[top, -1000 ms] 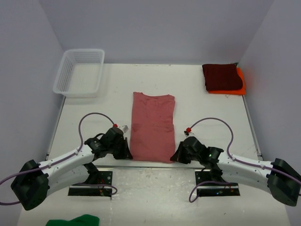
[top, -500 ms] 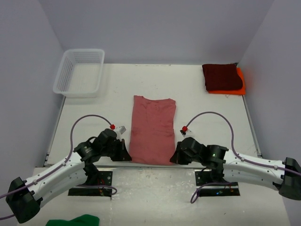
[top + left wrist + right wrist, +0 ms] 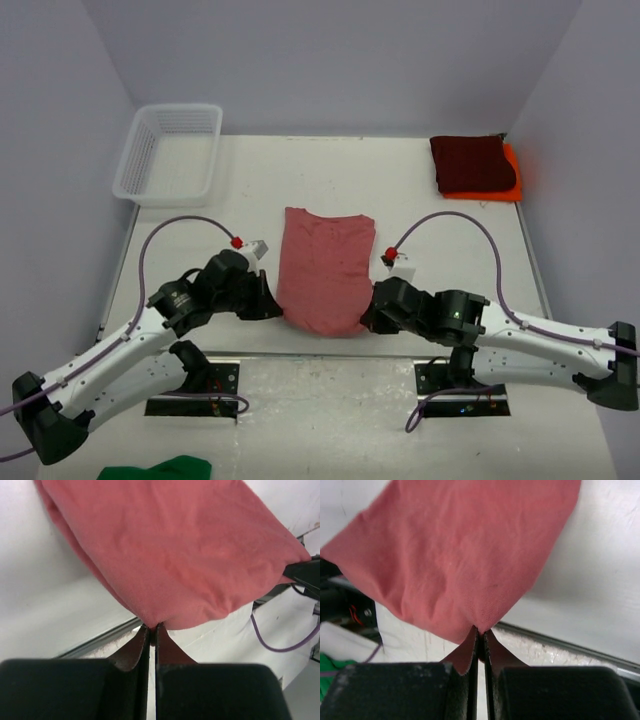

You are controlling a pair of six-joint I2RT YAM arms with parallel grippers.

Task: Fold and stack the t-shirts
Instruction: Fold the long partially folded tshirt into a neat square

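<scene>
A rose t-shirt (image 3: 325, 265) lies folded lengthwise in the middle of the table, its near end lifted and curling toward the far end. My left gripper (image 3: 272, 305) is shut on that end's left corner, and my right gripper (image 3: 368, 318) is shut on the right corner. The left wrist view shows the rose t-shirt (image 3: 170, 550) pinched at my left gripper (image 3: 152, 627). In the right wrist view the same cloth (image 3: 455, 555) hangs from my right gripper (image 3: 481, 630). A folded maroon t-shirt (image 3: 471, 163) lies on a folded orange t-shirt (image 3: 511, 178) at the far right corner.
A white mesh basket (image 3: 170, 153) stands at the far left of the table (image 3: 420, 200). A green cloth (image 3: 155, 468) lies below the arm bases at the bottom left. Purple cables loop over both arms.
Both grippers have risen and moved away from the near edge with the shirt's near corners. The near end has left the table and the shirt's visible length has shortened.
</scene>
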